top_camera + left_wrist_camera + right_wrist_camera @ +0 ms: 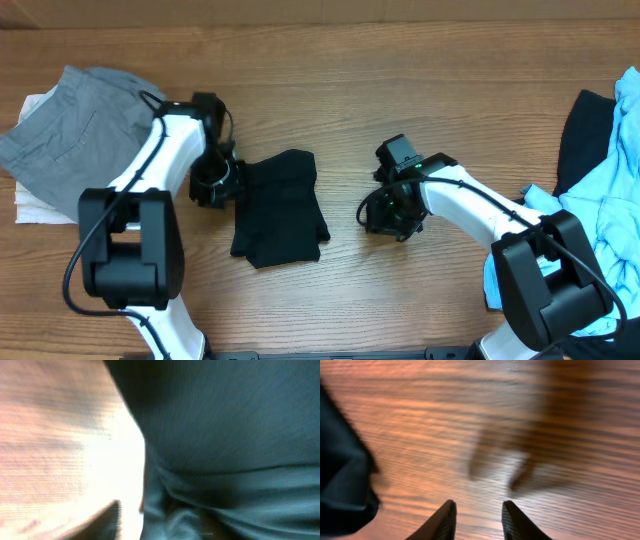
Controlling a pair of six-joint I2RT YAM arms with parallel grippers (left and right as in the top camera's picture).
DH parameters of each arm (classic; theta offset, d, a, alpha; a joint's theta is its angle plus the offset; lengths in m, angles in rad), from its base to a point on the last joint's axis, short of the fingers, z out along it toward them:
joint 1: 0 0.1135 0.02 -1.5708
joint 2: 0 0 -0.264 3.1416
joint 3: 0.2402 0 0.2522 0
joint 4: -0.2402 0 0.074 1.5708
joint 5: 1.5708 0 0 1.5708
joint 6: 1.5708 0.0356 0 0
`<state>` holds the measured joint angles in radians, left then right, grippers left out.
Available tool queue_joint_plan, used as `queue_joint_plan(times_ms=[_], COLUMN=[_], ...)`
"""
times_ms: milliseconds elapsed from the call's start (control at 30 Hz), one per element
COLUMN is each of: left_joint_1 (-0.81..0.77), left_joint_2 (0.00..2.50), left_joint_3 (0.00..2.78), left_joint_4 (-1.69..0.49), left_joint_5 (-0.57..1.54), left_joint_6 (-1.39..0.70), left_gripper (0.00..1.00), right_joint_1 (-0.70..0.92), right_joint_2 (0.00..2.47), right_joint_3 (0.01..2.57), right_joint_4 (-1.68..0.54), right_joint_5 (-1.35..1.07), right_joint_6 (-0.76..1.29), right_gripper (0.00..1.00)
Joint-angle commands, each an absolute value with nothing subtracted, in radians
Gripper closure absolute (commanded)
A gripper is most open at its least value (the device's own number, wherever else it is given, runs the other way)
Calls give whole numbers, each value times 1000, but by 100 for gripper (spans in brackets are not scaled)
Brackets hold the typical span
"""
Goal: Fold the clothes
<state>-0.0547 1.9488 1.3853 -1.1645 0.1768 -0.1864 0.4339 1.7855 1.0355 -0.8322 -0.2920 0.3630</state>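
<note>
Lying folded on worktop [400, 80], one black garment [280, 208], blurred close-up. Left end effector [212, 185] at its edge, open, width of gap impossible to tell; right end effector [478, 506] narrowly parted, empty. One grey garment [70, 130] far left; one light-blue garment [615, 210] cut off right.

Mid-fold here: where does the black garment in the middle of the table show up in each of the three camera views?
Overhead: the black garment lies in the middle of the picture.
Left wrist: it fills the top and right, very close and blurred.
Right wrist: only its edge shows, at the left border.
Shared landmark: the wooden table, whose grain shows beside the cloth in the left wrist and right wrist views too.
</note>
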Motion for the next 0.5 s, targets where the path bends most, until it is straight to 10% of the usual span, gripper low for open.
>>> queue_joint_plan(times_ms=[0,467], left_joint_1=[-25,-28], left_joint_2=[1874,2019], left_joint_3=[1420,1289], left_joint_4=[-1124,-926], left_joint_5=[266,401], left_joint_6=[-207,-210], left_gripper=[0,0], right_joint_1=[414,413], right_joint_2=[1789,1789], right_joint_3=[1034,1034], right_joint_4=[-830,-833], right_joint_5=[-262,-262], right_joint_6=[358,358], right_gripper=[64,64])
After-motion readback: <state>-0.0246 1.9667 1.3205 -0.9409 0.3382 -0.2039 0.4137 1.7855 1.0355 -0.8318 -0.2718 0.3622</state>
